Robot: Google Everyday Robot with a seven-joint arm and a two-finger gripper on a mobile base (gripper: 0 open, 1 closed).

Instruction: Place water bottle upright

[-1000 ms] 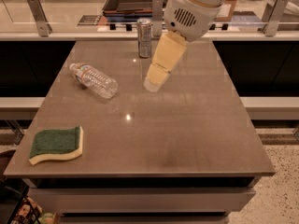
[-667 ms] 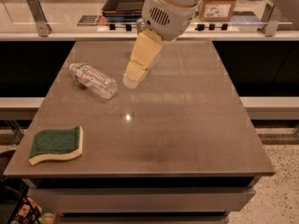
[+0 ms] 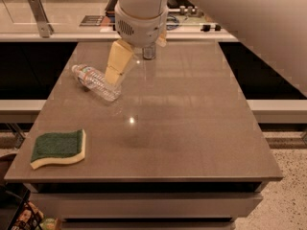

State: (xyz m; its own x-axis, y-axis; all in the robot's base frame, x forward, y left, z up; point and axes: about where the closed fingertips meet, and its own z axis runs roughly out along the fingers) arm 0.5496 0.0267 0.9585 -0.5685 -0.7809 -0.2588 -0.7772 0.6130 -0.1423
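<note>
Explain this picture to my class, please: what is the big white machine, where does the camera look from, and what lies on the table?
The white shape is a robot arm. Its pale tool hangs over the water bottle, which lies on its side on the brown table, cap toward the left, not lifted. The one camera looks down on the table from its near edge. A green-and-yellow sponge lies near the front left corner. A metal can stands at the back, mostly hidden by the arm.
</note>
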